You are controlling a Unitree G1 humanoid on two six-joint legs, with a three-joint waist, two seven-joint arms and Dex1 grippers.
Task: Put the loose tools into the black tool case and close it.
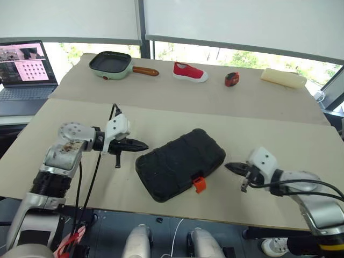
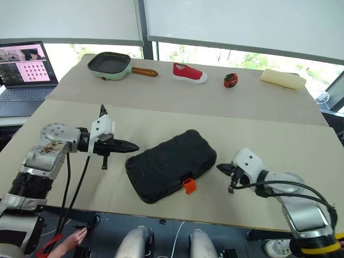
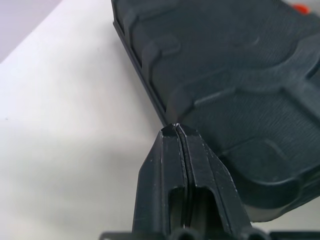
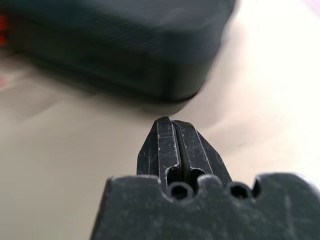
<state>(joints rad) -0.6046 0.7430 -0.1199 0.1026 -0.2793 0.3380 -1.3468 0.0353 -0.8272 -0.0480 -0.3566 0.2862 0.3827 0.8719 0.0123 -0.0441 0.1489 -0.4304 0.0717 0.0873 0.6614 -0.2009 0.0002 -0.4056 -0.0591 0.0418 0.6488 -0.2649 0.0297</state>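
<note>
Beige surface [image 1: 161,115] carries our black tool case [image 1: 180,161], closed, lying between our two grippers. We see the left gripper [image 1: 144,145] pinched shut and empty, its tip just beside the case's corner; the right gripper [image 1: 230,167] is likewise shut, empty, near the case's other end. Its orange latch [image 1: 199,184] faces us.

No legible text, labels or numbers; laptop screen [image 1: 24,63] shows grid pattern, nothing readable

Closed black tool case [image 1: 180,164] between empty grippers.
</note>
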